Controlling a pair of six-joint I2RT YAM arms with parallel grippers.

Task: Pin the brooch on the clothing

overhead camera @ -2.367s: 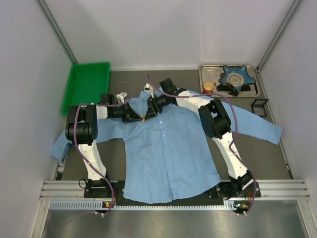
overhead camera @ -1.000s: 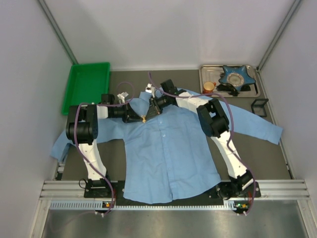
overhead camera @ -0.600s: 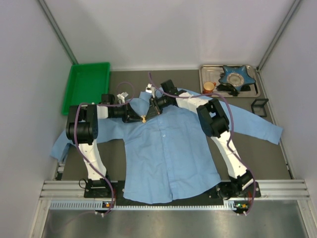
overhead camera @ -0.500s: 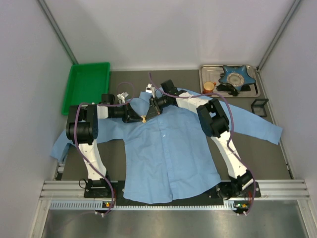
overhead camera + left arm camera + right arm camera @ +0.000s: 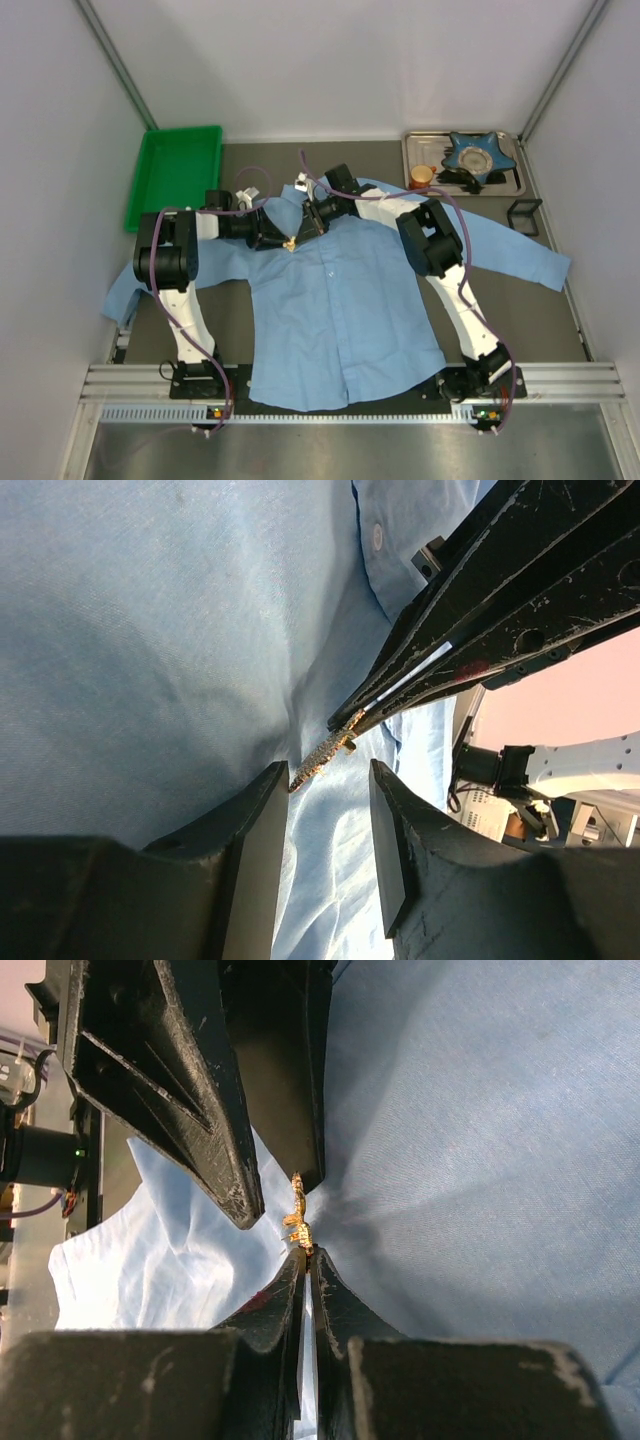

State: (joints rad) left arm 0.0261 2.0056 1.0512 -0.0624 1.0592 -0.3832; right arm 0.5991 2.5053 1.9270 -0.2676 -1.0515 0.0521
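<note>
The light blue shirt [image 5: 340,300] lies spread flat on the table, collar at the far side. My right gripper [image 5: 305,1250] is shut on the tiny gold brooch [image 5: 298,1215] and holds it edge-on against the fabric just below the collar. The brooch also shows in the top view [image 5: 288,244] and in the left wrist view [image 5: 325,755]. My left gripper [image 5: 328,775] is open, its two fingers either side of the brooch's tip, over the shirt [image 5: 150,630]. In the top view both grippers meet tip to tip, left gripper [image 5: 275,238] and right gripper [image 5: 298,232].
A green tray [image 5: 175,172] stands at the back left. A metal tray [image 5: 412,150] at the back right holds a blue star-shaped dish [image 5: 478,152] and an orange cup [image 5: 422,176]. A small dark box [image 5: 524,215] lies by the right sleeve.
Both grippers have stayed almost in place over the collar area, and the brooch sits a little lower on the shirt. The raised fold of collar still shows between the grippers.
</note>
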